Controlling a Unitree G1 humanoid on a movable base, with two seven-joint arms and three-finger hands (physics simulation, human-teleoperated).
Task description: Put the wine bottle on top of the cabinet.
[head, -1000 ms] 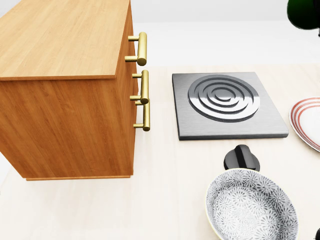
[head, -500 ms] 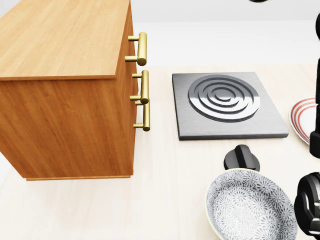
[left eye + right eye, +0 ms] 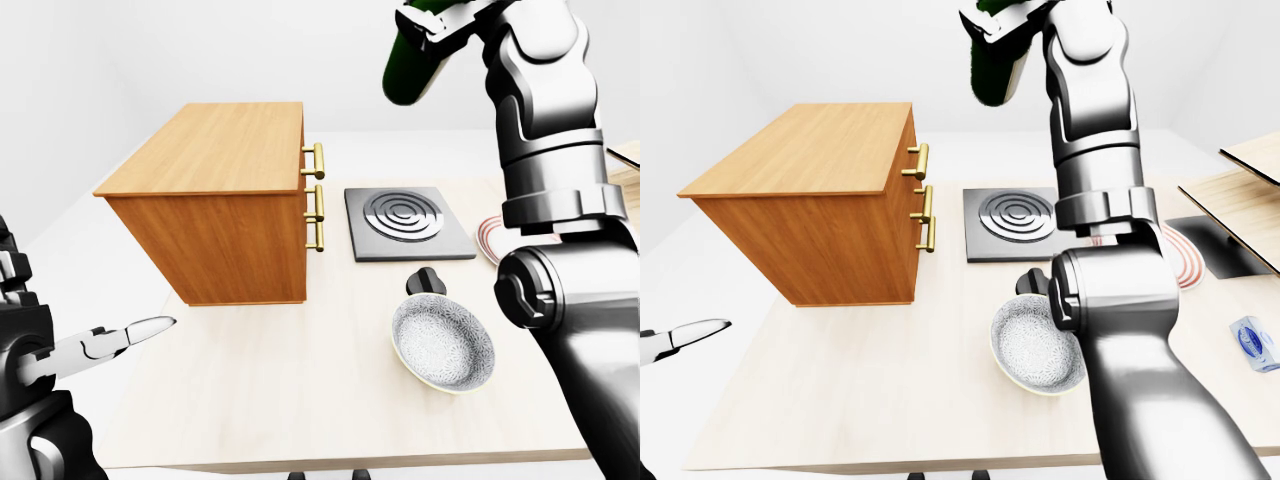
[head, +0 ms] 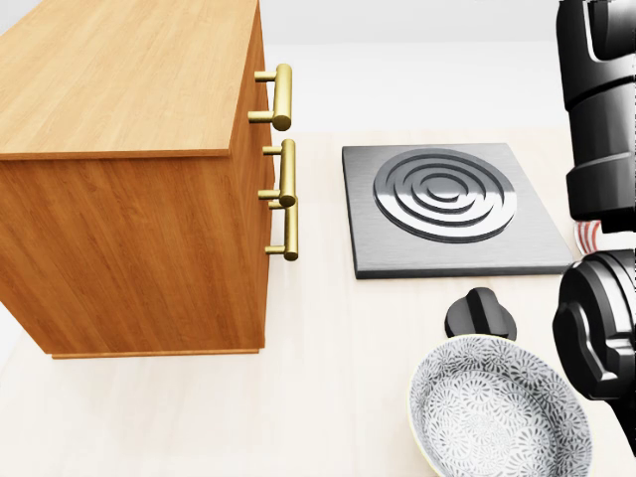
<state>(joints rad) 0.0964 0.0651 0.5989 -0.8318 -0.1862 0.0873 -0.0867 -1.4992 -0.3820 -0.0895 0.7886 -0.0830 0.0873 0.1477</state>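
Right hand (image 3: 440, 25) clenched round wine bottle (image 3: 405, 65), high right of cabinet (image 3: 225, 150). Swing left over its top, lower upright before releasing.

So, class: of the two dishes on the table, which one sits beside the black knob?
The grey-patterned bowl, just below the black knob; the red-ringed plate lies right of the burner.

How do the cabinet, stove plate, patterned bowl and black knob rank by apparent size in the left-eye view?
1. cabinet
2. stove plate and patterned bowl: look alike; the bowl sits nearer, so unsure
3. black knob
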